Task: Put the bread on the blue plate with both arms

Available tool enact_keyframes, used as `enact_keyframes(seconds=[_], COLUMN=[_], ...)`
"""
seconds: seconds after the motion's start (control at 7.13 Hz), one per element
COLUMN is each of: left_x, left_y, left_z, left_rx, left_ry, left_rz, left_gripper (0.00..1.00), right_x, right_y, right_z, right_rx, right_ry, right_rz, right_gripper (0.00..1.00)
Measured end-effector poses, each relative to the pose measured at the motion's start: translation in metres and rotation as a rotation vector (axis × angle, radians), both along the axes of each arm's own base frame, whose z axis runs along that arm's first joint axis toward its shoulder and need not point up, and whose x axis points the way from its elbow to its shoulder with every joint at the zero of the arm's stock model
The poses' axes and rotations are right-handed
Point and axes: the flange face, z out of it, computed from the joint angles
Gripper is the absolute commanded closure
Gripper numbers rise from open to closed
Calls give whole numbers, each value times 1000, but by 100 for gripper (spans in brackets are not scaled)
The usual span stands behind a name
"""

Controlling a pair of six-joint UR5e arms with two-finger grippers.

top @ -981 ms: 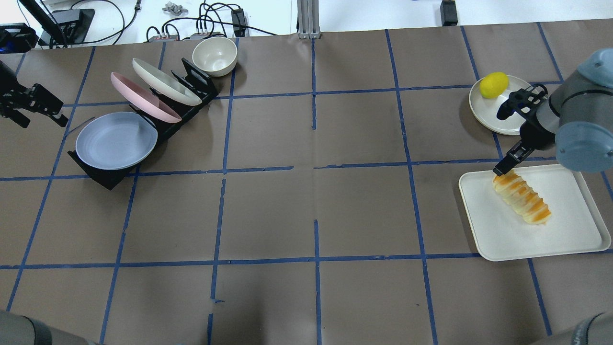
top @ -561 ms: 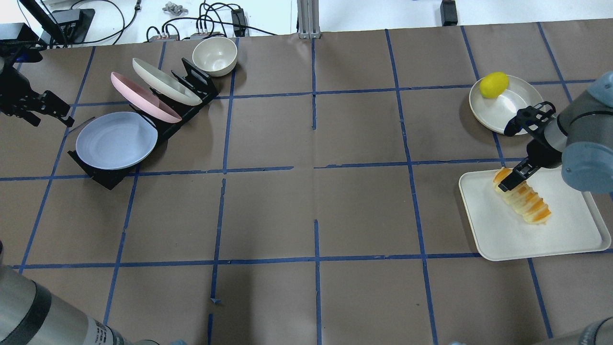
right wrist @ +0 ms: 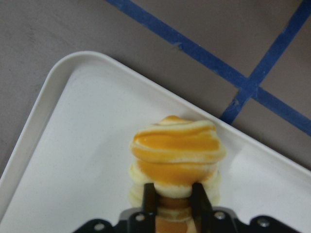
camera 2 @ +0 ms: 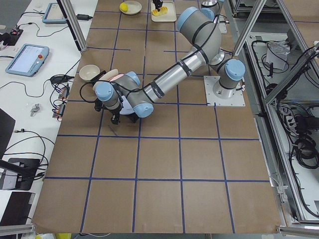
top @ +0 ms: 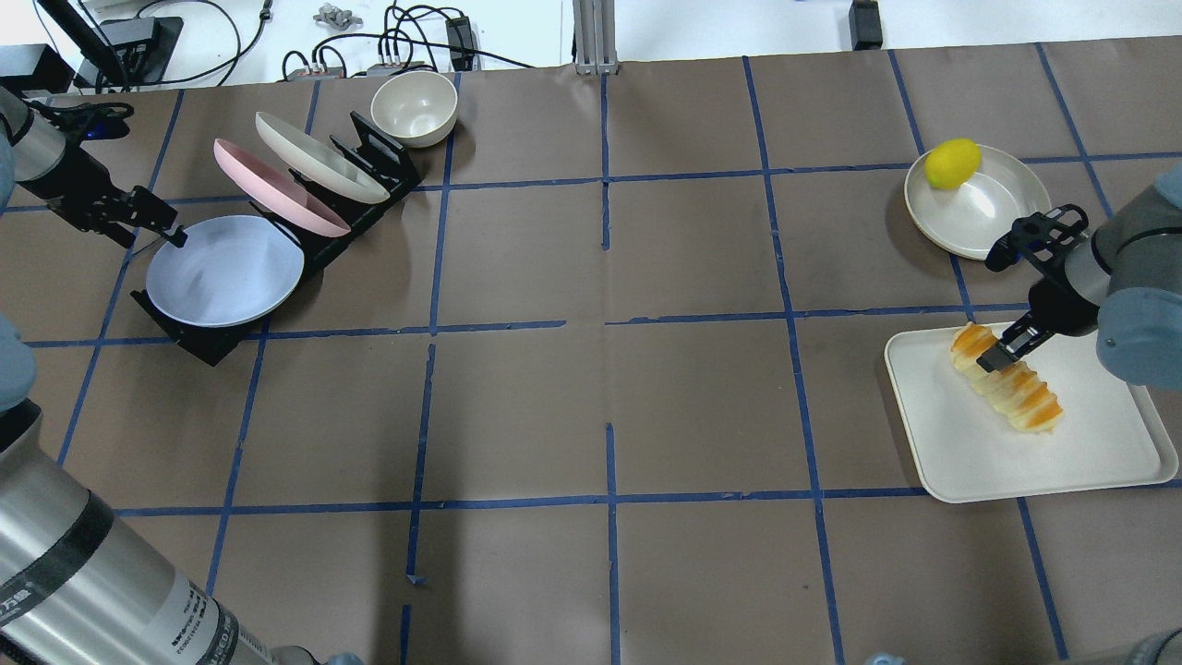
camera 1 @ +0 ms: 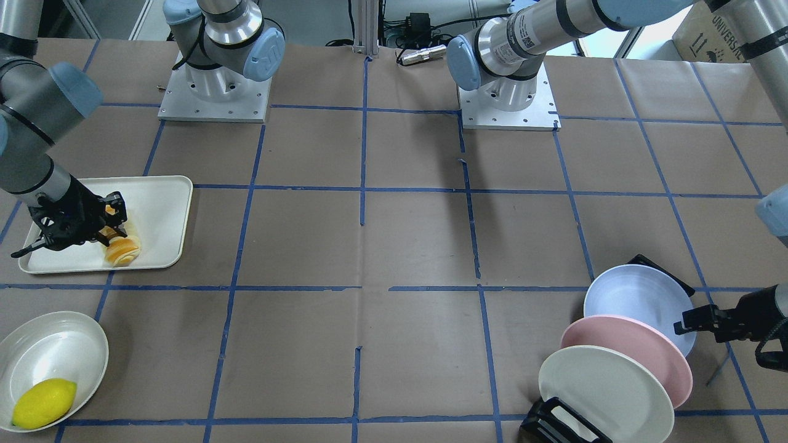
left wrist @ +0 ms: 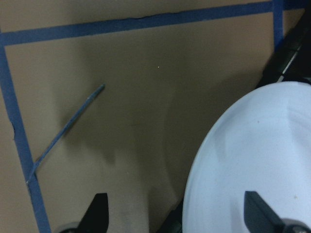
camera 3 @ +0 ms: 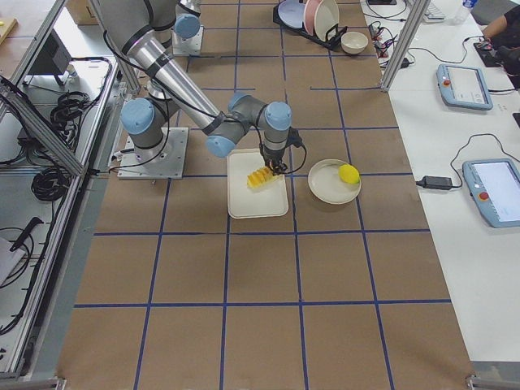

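Starting with the table (top: 609,388), you have brown paper gridded with blue tape. The left arm (top: 55,563) reaches to the table's far left corner, and the right arm (top: 1131,323) bends in over the right side.

A cream tray (top: 1090,443) lies flat on the right. On the left, a black rack (top: 199,337) holds three plates leaning in a row. The blue plate (top: 224,271) sits at the near end, the pink plate (top: 277,187) behind it and the cream plate (top: 319,157) behind that. A pale dish (top: 988,208) sits beyond the tray, well apart from the rack. A small bowl (top: 414,106) stands just past the rack's far end.

The bread (top: 1025,397) lies diagonally on the tray, far from the blue plate. A lemon (top: 952,163) rests at the dish's far rim.

The right gripper (top: 993,358) is down on the bread near the end closest to the dish. In the wrist view its fingers (right wrist: 148,199) pinch the roll from both sides.

The left gripper (top: 162,226) is at the blue plate's outer edge. Its fingers (left wrist: 99,211) are spread wide, straddling the rim, and you cannot tell whether they touch it.
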Motion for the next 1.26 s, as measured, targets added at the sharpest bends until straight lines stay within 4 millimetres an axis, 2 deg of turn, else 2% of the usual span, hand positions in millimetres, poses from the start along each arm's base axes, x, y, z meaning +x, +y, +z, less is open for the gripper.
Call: enact_keyframes(seconds=[0.14, 0.28, 0.56, 0.7, 0.98, 1.26], left_x=[4, 7, 9, 8, 7, 6], left_y=[4, 7, 7, 7, 7, 5], left_z=[-7, -10, -7, -5, -1, 13], left_rx=[18, 33, 42, 44, 39, 27], left_ry=[17, 30, 45, 61, 72, 64], left_rz=[9, 16, 23, 27, 32, 32], left_gripper=[72, 86, 95, 97, 98, 98], right_x=[-1, -2, 7, 22, 60, 108], right_y=[2, 2, 2, 0, -11, -21], right_z=[-2, 3, 38, 59, 105, 160], right_rx=[4, 2, 12, 23, 51, 91], right_ry=[-4, 3, 17, 21, 49, 59], right_rz=[-13, -36, -115, -146, -176, -208], right_gripper=[98, 98, 97, 96, 95, 95])
